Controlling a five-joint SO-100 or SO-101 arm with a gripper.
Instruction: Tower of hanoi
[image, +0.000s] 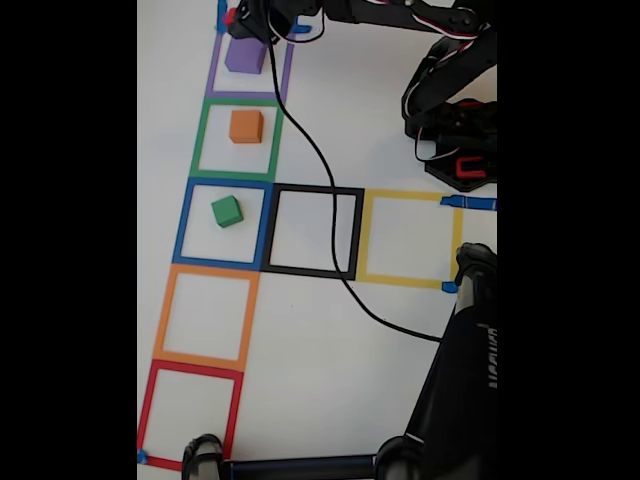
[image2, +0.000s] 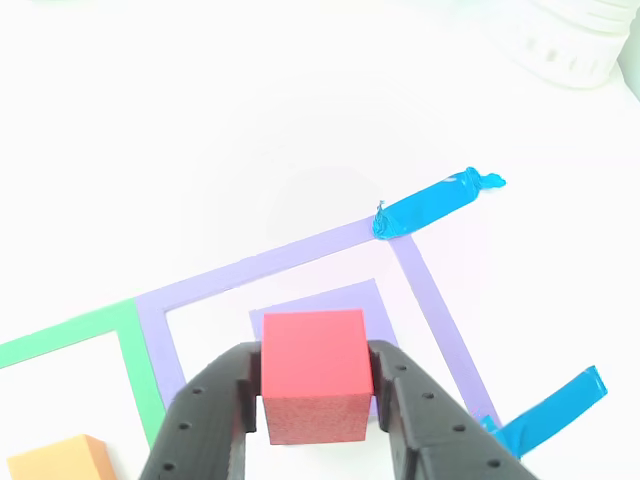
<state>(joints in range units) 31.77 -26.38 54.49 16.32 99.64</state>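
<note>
My gripper (image2: 316, 385) is shut on the small red cube (image2: 315, 372), one black finger (image2: 215, 405) pressing each side. The red cube sits over the larger purple cube (image2: 322, 300); whether they touch I cannot tell. In the fixed view the gripper (image: 240, 18) reaches the top left, with the red cube (image: 230, 15) just showing above the purple cube (image: 245, 55) in the purple tape square. Below, the orange cube (image: 246, 126) lies in the green tape square and the green cube (image: 227, 211) in the blue one. The orange cube (image2: 60, 458) also shows at the other view's bottom left.
A black cable (image: 310, 170) trails from the arm across the black tape square (image: 312, 231). The yellow (image: 408, 238), orange (image: 204, 316) and red (image: 190, 412) tape squares hold nothing. The arm's base (image: 458, 130) stands at the right; a black stand (image: 460, 390) occupies the bottom right.
</note>
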